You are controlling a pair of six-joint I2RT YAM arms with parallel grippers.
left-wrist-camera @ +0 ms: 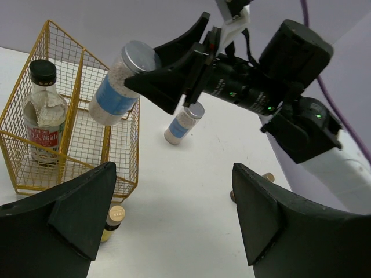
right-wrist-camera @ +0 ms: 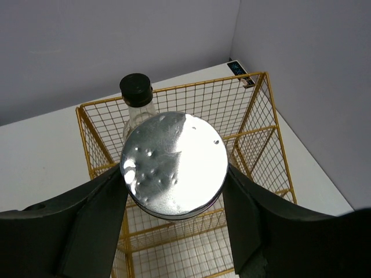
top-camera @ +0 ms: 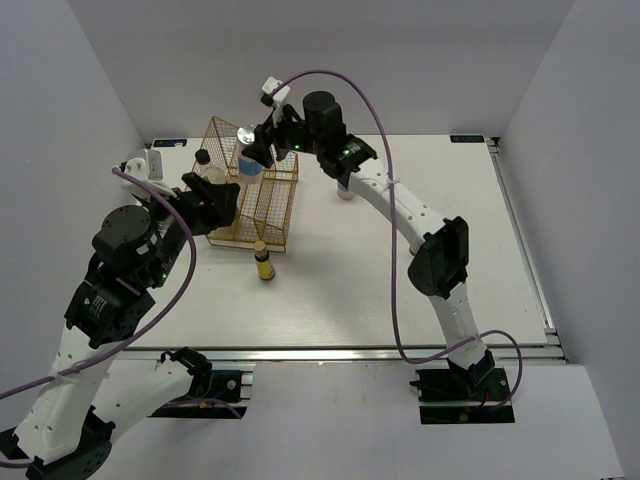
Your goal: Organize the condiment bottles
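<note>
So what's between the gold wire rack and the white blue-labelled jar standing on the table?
Just bare white table, clearest in the left wrist view; the gold wire rack and the standing white silver-lidded jar sit apart.

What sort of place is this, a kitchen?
Probably a robot test bench, not a kitchen: a plain white table boxed in by blank white walls, two black-and-white robot arms bolted at its edge, and the right claw holding a white silver-lidded blue-labelled jar above a gold wire rack.
</note>
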